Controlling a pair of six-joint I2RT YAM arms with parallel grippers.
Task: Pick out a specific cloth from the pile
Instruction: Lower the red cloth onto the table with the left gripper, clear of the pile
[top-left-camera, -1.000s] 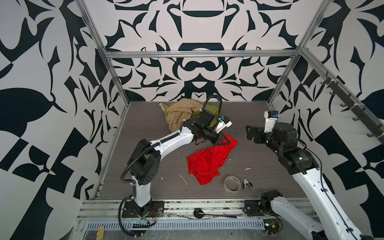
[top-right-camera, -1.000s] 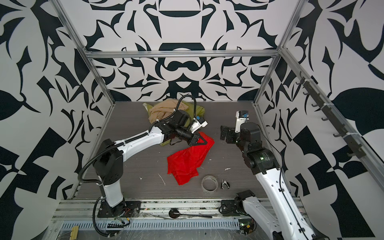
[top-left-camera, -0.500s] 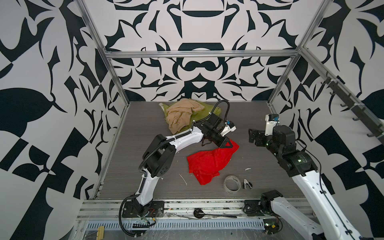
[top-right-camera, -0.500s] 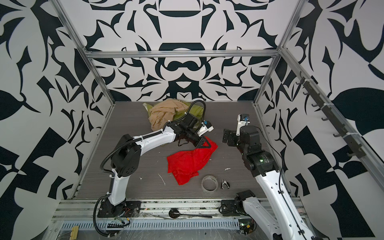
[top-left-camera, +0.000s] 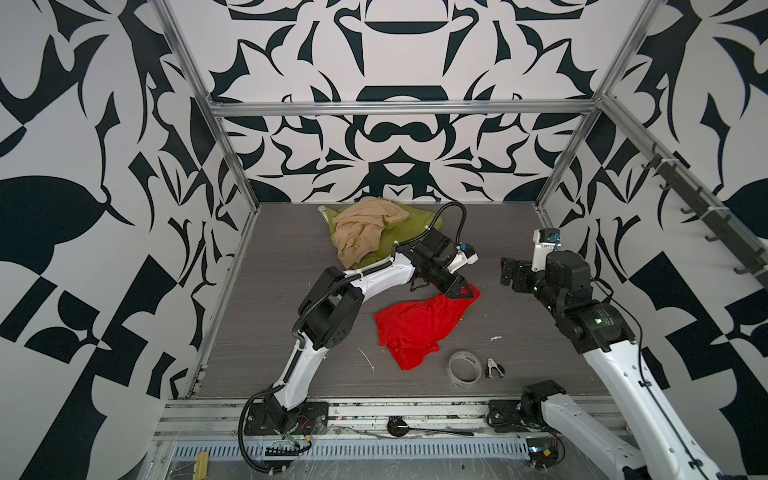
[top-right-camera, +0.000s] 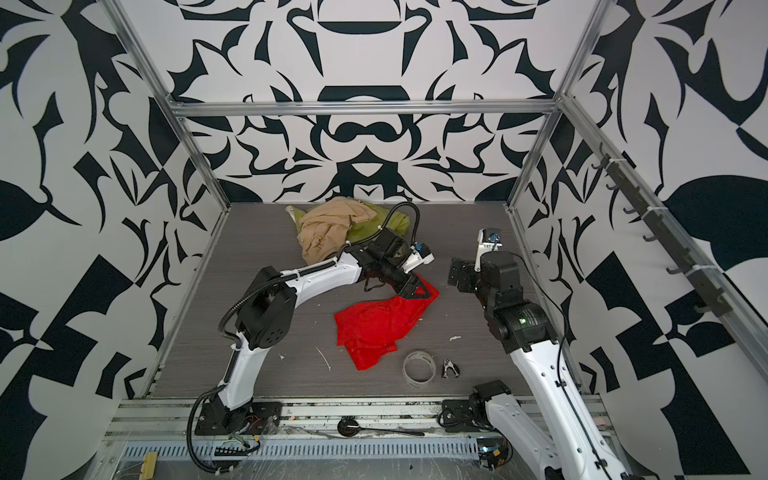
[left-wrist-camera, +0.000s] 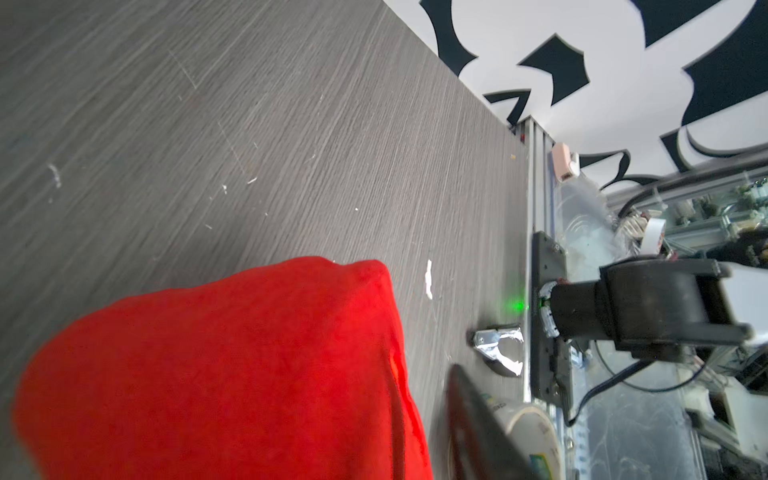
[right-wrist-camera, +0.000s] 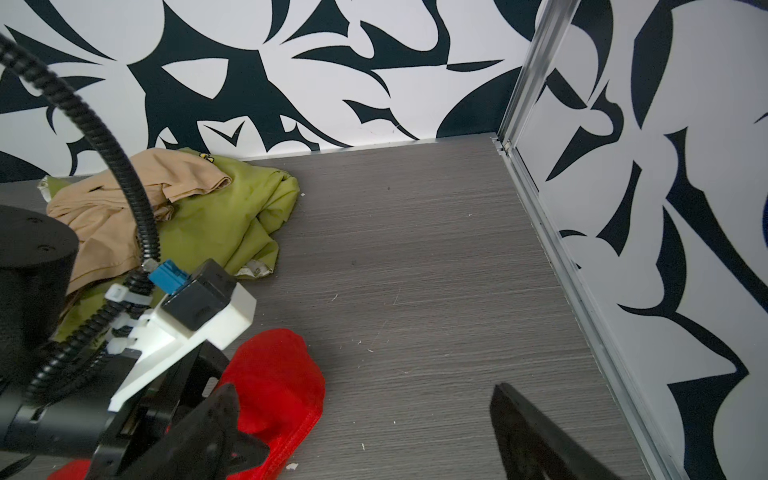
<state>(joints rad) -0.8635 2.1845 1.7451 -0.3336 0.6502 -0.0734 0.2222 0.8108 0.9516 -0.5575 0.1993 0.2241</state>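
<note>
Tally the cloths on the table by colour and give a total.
red cloth: 1
beige-tan cloth: 1
olive-green cloth: 1
Total: 3

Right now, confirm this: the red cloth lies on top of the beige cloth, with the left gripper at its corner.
Wrong: both top views show the red cloth on the bare table, apart from the beige cloth. The left gripper is at its corner.
</note>
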